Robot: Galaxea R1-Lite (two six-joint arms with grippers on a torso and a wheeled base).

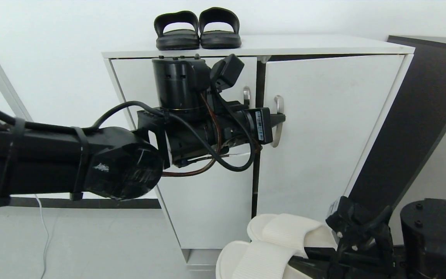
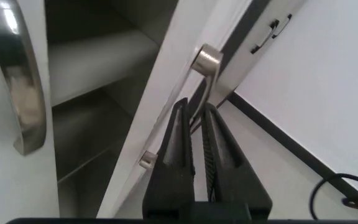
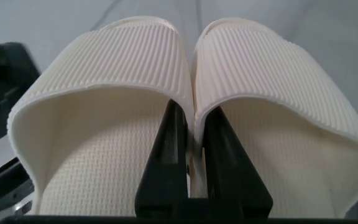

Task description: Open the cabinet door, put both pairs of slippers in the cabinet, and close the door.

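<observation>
Steel is what the left hand (image 1: 281, 118) has hold of: its fingers are pressed together on the handle (image 2: 206, 62) of the right door (image 1: 323, 135) of the cabinet (image 1: 362, 45). That door stands barely ajar, with a dark gap along its inner edge. Through the gap, the left wrist view catches shelves (image 2: 98, 56) inside. So the step in hand is opening the door, and it looks only just begun.

The right hand (image 3: 191, 155) hangs low in front of the cabinet, pinching the white slippers (image 3: 123, 81) by their two inner walls, side by side as a pair. The black slippers (image 1: 198, 38) sit on top of the cabinet, above the left door, untouched.

Next, I judge, the left hand must draw the handle outward along the door's arc, with the hinge probably on the far right. It should hold its grip square so the bar does not slip out, until the opening is wide enough for the white pair. The left arm crosses the cabinet's front, so it will need to clear the way before the right hand goes in.
</observation>
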